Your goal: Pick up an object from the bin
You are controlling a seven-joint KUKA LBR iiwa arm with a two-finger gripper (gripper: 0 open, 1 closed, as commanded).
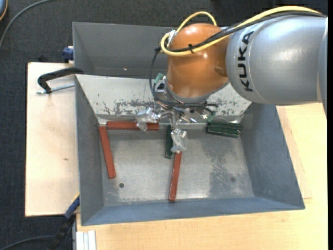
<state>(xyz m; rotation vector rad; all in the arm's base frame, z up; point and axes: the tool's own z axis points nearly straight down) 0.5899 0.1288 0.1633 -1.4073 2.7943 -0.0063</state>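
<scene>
Red stick (122,124) lies just left of gripper (162,127), second red stick (175,177) just below it, dark green block (223,128) to its right. Jaws spread, nothing between them.

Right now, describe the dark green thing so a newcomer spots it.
Find the bin's back wall. At its foot, down-right of the orange wrist cover, lies the dark green block. It is short and green; the nearby sticks are long and reddish-brown.
</scene>
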